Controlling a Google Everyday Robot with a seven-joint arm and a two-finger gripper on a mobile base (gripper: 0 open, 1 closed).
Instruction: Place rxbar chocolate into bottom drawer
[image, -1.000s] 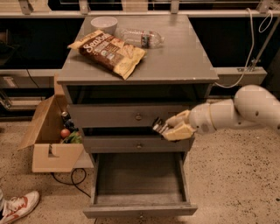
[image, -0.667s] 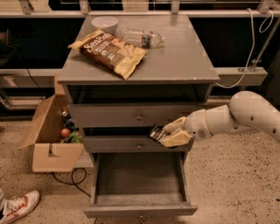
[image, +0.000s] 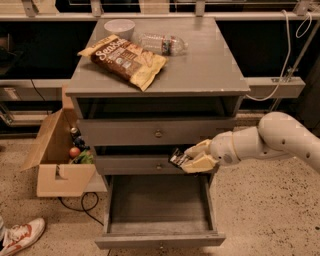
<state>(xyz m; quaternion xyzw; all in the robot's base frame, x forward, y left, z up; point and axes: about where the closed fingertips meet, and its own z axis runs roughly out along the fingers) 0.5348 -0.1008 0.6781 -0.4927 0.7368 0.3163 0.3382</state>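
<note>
My gripper (image: 192, 158) is shut on the rxbar chocolate (image: 177, 158), a small black-wrapped bar sticking out to the left of the cream fingers (image: 200, 163). The gripper hangs in front of the middle drawer, just above the right rear part of the open bottom drawer (image: 159, 205). That drawer is pulled out toward the camera and its inside looks empty. My white arm (image: 270, 140) reaches in from the right.
On the grey cabinet top (image: 210, 65) lie a brown-and-yellow chip bag (image: 122, 59), a white bowl (image: 119, 27) and a clear plastic bottle (image: 161, 43). An open cardboard box (image: 57, 157) with items stands left of the cabinet. A sneaker (image: 17, 237) is at the bottom left.
My gripper with the bar has moved slightly down and a little left, still in front of the middle drawer.
</note>
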